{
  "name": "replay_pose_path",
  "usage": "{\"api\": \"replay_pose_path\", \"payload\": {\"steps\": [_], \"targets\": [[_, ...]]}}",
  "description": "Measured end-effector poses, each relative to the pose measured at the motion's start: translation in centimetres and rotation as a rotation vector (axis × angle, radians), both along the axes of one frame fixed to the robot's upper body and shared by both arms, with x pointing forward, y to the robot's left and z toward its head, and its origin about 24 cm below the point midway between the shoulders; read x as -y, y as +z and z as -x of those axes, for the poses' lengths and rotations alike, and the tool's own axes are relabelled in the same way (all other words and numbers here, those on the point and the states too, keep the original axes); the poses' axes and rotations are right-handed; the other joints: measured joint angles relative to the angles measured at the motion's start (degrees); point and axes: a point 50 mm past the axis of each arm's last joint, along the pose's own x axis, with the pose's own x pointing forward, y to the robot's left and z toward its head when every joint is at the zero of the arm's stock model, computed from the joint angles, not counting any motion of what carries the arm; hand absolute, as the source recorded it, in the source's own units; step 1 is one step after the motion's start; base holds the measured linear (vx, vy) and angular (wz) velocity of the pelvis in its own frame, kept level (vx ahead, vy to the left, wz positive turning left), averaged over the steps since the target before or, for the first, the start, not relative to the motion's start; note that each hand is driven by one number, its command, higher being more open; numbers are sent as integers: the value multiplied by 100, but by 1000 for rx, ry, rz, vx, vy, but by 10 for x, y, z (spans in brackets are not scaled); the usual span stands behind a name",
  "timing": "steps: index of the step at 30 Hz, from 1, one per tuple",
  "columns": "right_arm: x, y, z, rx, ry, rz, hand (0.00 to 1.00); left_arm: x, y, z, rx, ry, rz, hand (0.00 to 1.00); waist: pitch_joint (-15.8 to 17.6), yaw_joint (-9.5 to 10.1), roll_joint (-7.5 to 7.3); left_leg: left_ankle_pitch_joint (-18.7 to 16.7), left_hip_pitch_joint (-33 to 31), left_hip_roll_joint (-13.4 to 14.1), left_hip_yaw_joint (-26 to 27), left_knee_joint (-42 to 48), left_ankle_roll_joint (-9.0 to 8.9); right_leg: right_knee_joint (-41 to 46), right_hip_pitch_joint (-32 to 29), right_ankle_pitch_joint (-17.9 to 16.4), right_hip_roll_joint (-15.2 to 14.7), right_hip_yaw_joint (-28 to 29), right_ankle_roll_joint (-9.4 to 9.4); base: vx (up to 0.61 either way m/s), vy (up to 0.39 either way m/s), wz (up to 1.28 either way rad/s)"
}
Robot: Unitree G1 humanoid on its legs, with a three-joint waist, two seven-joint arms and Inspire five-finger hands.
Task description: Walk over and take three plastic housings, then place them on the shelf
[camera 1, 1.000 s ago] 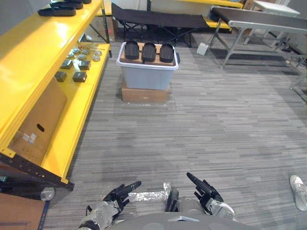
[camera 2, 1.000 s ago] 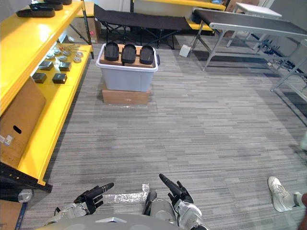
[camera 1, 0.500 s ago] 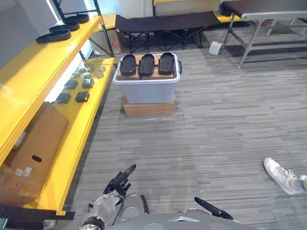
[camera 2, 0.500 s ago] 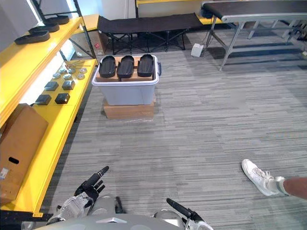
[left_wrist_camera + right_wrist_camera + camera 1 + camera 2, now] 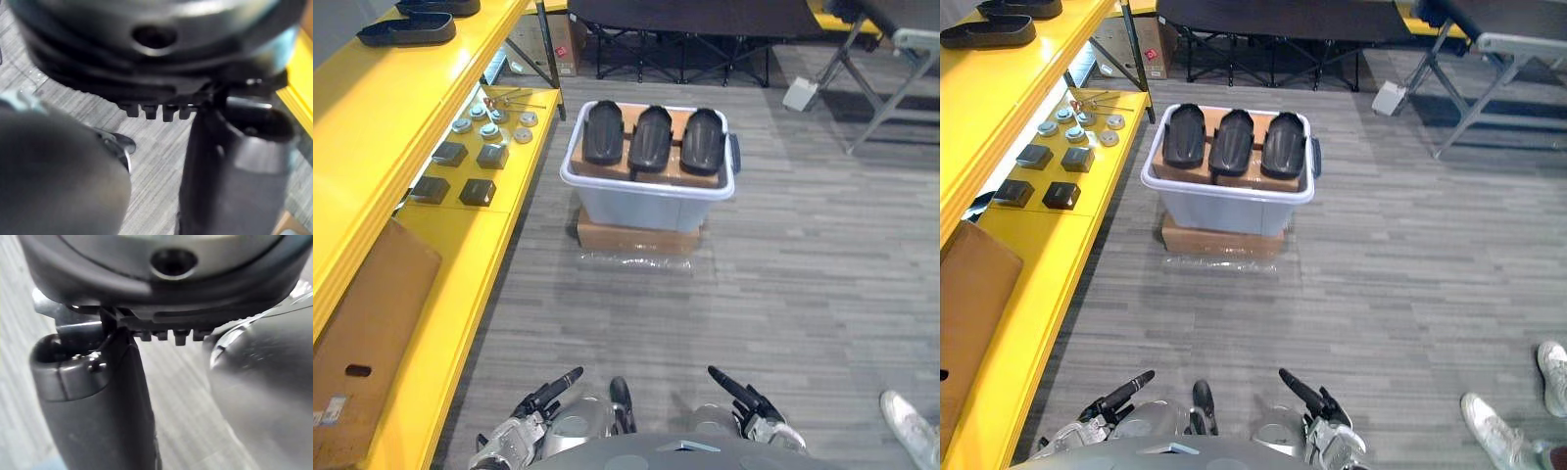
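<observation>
Two hands, left hand and right hand, low in front, fingers straight, holding nothing. Ahead, across open floor: three black plastic housings, side by side across the top of a grey tub. Yellow shelf on the left. Step judged: the walk-up. Next calls for closing the gap, then reaching over the tub's rim.
</observation>
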Motion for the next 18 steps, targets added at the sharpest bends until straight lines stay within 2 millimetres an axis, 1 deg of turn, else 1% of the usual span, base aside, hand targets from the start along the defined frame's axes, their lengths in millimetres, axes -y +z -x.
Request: {"api": "replay_pose_path", "payload": {"steps": [1, 2, 3, 4, 5, 6, 7, 8, 9, 10, 11, 12, 13, 14, 15, 16, 17, 18], "targets": [[-3, 1, -3, 24, 2, -1, 100, 2, 1, -4, 22, -24, 4, 100, 15, -1, 53, -41, 120, 46, -124, -72, -70, -679, -117, -2, 195, -71, -10, 437, 5, 70], [-8, 1, -7, 40, 2, -10, 100, 6, 5, -15, 68, -47, 20, 100, 5, 4, 46, -95, 162, 83, -297, -135, -159, -1695, -373, 73, 398, -80, 37, 425, -9, 74], [-10, 1, -8, 45, 1, -12, 100, 8, 7, -21, 92, -53, 26, 100, 5, 6, 46, -125, 167, 97, -369, -173, -207, -2145, -483, 151, 472, -66, 86, 409, -21, 81], [-12, 1, -9, 51, -14, -26, 100, 11, 10, -30, 127, -67, 29, 100, -27, 15, -17, -166, 209, 109, -495, -252, -273, -2974, -672, 637, 631, 19, 4, 400, -48, 71], [-15, 0, -6, 41, -19, -33, 100, 15, 10, -30, 136, -51, 48, 100, -44, 36, -61, -262, 326, 84, -589, -258, -414, -3497, -785, 1403, 721, 178, -82, 405, -71, 63], [-17, -1, -4, 35, -22, -38, 100, 16, 9, -27, 128, -45, 53, 100, -58, 39, -96, -313, 411, 62, -620, -249, -495, -3597, -808, 1806, 752, 221, -138, 424, -142, 49], [-23, -4, 2, 21, -30, -53, 100, 13, 7, -19, 104, -32, 55, 100, -126, 31, -240, -406, 594, -40, -658, -227, -631, -3581, -818, 2581, 790, 230, -524, 428, -210, 5], [-19, -3, 1, 19, -7, -33, 100, 14, 4, -10, 89, 7, 59, 100, -225, 108, -168, -521, 725, 22, -601, -191, -701, -3515, -718, 2192, 862, 62, -792, 415, -224, -18], [-16, -2, 0, 28, 1, -21, 100, 16, 4, -10, 92, 31, 73, 100, -249, 140, -81, -595, 752, 101, -573, -120, -723, -3566, -680, 2167, 955, 97, -800, 380, -192, -56], [-13, 0, -3, 45, 9, -3, 100, 20, 1, -3, 77, 63, 88, 100, -267, 169, 37, -708, 786, 210, -499, -10, -759, -3693, -576, 2154, 1072, 136, -820, 410, -142, -61], [-13, 1, -7, 68, 27, 20, 100, 21, 0, 2, 69, 114, 86, 100, -275, 165, 106, -934, 779, 346, -375, 354, -846, -3824, -403, 1951, 1236, 203, -776, 388, -123, -56], [-15, 1, -7, 68, 41, 22, 100, 19, -1, 3, 69, 127, 72, 100, -280, 156, 92, -1099, 647, 427, -339, 877, -888, -3825, -307, 1730, 1278, 214, -739, 293, -98, -41], [-15, 1, -6, 66, 50, 23, 100, 19, -1, 4, 74, 131, 62, 100, -279, 151, 93, -1191, 489, 522, -323, 1372, -933, -3829, -235, 1668, 1331, 220, -763, 250, -148, -13], [-16, 0, 1, 61, 73, 38, 100, 15, 1, 3, 112, 165, 47, 100, -280, 97, 92, -1160, -214, 831, -324, 3187, -1000, -3999, 65, 1513, 1412, 274, -842, 295, -126, -10], [-12, 1, 2, 67, 80, 57, 100, 13, 2, 3, 133, 181, 38, 100, -262, 139, 118, -1206, -719, 1099, -329, 4252, -1042, -4093, 227, 1446, 1495, 299, -841, 249, -100, -18], [-10, 1, 3, 68, 78, 67, 100, 15, 2, 2, 146, 194, 39, 100, -256, 182, 209, -1367, -902, 1246, -334, 4602, -1019, -4119, 337, 1407, 1557, 384, -847, 252, 20, -41], [-4, 2, 7, 61, 73, 92, 100, 15, 3, 0, 167, 202, 32, 100, -209, 183, 232, -1588, -1183, 1479, -221, 4565, -942, -4155, 577, 1353, 1554, 432, -798, 232, 36, -44], [-3, 2, 5, 70, 70, 101, 100, 13, 4, 1, 170, 197, 24, 100, -201, 165, 230, -1589, -1210, 1572, -94, 4046, -962, -4189, 681, 1368, 1500, 481, -704, 275, 54, -40]]}}
